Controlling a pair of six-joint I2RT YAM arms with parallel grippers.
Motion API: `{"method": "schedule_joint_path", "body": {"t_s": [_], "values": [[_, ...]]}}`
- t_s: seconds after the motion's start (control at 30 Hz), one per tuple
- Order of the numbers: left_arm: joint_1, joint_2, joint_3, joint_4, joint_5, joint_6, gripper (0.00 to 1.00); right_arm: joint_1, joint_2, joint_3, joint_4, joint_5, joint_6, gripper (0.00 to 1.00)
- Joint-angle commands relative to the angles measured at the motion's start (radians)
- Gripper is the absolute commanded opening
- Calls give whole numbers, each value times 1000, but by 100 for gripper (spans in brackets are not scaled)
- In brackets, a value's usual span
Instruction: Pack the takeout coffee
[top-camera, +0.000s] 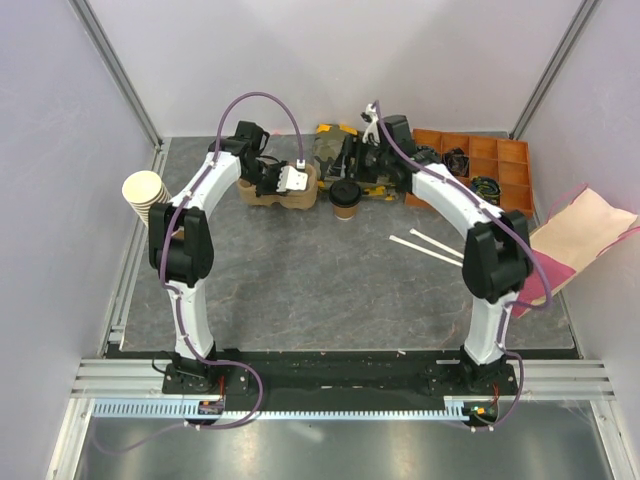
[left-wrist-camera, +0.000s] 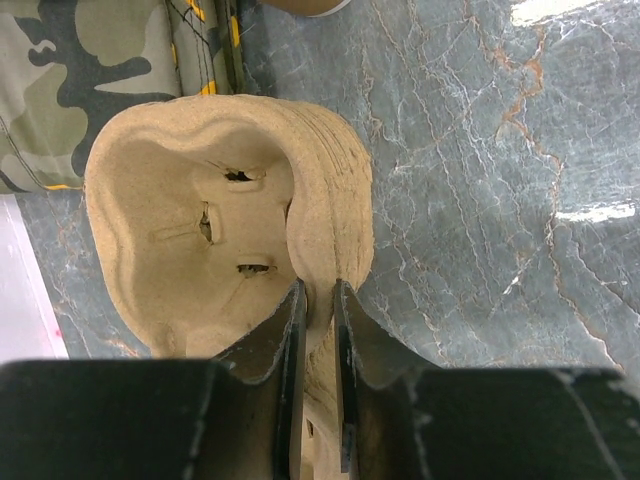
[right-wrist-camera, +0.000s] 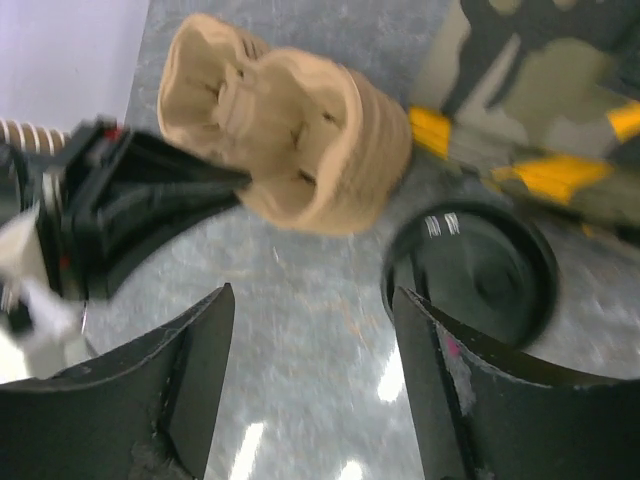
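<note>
The takeout coffee (top-camera: 345, 199), a tan paper cup with a round black lid, stands on the table at the back centre; its lid shows in the right wrist view (right-wrist-camera: 478, 272). The brown pulp cup carrier (top-camera: 283, 190) lies just left of it. My left gripper (left-wrist-camera: 318, 300) is shut on the carrier's rim wall (left-wrist-camera: 325, 200), one finger inside a cup well, one outside. My right gripper (right-wrist-camera: 312, 305) is open and empty, hovering above the table just left of the coffee lid, with the carrier (right-wrist-camera: 290, 130) ahead of it.
A stack of lidless paper cups (top-camera: 146, 195) lies at the far left. A camouflage and yellow bag (top-camera: 335, 150) sits behind the coffee. An orange compartment tray (top-camera: 485, 165) is at the back right, two white stirrers (top-camera: 430, 245) in front, a paper bag (top-camera: 585, 235) at the right edge.
</note>
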Motion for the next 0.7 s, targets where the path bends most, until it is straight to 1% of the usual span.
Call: {"method": "schedule_joint_path", "body": {"t_s": [0.0,0.03,0.17,0.33,0.53,0.67], "values": [[-5,-66,-27,91,39,-18,2,23,117,147,100,67,88,70],[-3,-66,-30,93,37,-13,2,24,138,182,103,50,94,68],[-3,-65,-39,106,36,-15,2,44,201,225,141,48,115,62],[-5,-68,-48,126,48,-21,2,58,273,291,164,54,158,62],[-2,-65,-59,134,48,-21,2,69,335,321,195,35,204,59],[3,-65,-62,134,46,-19,2,75,362,324,204,48,238,54]]}}
